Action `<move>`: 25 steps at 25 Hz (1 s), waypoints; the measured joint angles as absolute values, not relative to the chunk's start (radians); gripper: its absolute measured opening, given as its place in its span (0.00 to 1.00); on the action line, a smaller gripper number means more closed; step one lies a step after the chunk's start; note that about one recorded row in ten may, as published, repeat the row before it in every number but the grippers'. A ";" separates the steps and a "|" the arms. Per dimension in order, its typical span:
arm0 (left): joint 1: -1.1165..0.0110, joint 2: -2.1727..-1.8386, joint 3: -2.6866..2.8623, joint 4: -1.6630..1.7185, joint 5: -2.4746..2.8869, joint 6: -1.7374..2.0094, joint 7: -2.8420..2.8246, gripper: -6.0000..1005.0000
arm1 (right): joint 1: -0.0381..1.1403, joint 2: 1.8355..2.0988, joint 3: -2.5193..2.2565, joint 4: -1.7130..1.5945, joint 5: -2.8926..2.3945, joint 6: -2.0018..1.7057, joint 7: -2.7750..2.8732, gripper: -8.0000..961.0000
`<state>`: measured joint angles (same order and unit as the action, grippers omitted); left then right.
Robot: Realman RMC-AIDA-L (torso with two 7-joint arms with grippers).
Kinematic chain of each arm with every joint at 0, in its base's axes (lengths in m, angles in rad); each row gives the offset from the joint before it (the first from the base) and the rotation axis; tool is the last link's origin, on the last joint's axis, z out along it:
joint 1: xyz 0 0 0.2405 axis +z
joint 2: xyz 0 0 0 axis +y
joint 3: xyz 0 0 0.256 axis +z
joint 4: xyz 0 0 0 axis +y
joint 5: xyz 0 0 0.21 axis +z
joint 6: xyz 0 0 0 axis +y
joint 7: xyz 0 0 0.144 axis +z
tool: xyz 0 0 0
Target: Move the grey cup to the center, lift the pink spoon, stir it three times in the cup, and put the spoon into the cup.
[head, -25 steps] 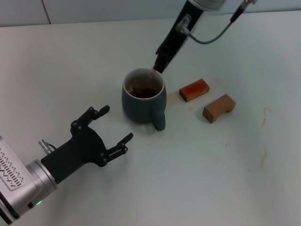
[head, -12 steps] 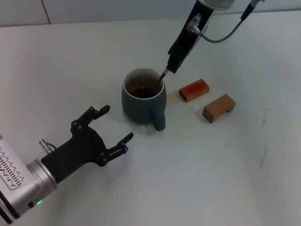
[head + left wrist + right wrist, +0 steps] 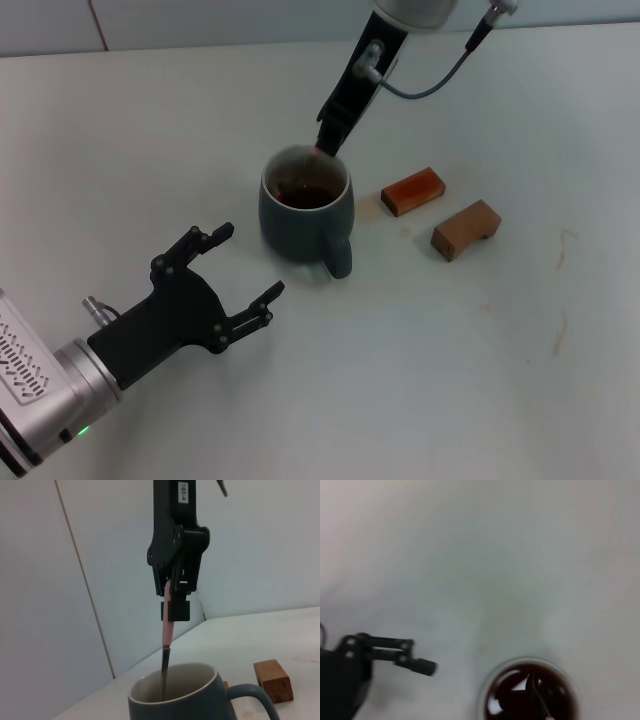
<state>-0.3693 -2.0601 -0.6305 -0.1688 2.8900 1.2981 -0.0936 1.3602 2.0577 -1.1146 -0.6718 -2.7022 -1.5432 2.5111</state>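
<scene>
The grey cup (image 3: 303,217) stands at the table's middle with brown liquid inside and its handle toward me; it also shows in the left wrist view (image 3: 200,700) and from above in the right wrist view (image 3: 530,695). My right gripper (image 3: 330,140) is above the cup's far rim, shut on the pink spoon (image 3: 166,630), which hangs upright with its metal end dipped in the liquid (image 3: 540,697). My left gripper (image 3: 240,265) is open and empty a little above the table, to the left of the cup and nearer me.
Two brown blocks lie to the right of the cup: a reddish one (image 3: 412,191) and a tan notched one (image 3: 465,229). A wall (image 3: 75,555) stands behind the table's far edge.
My right gripper swung right and then back left over the cup, carrying the spoon round in the liquid. The cup and my left arm have not moved.
</scene>
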 joint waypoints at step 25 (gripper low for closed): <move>-0.367 -2.059 -0.639 -0.166 2.889 1.300 -0.100 0.84 | 0.878 2.082 -1.129 -1.301 -2.354 -1.591 2.416 0.44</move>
<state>-0.3672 -2.0591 -0.6388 -0.1656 2.8894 1.2998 -0.0997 0.8776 2.0824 -1.1293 -1.3009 -2.3539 -1.5909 2.4162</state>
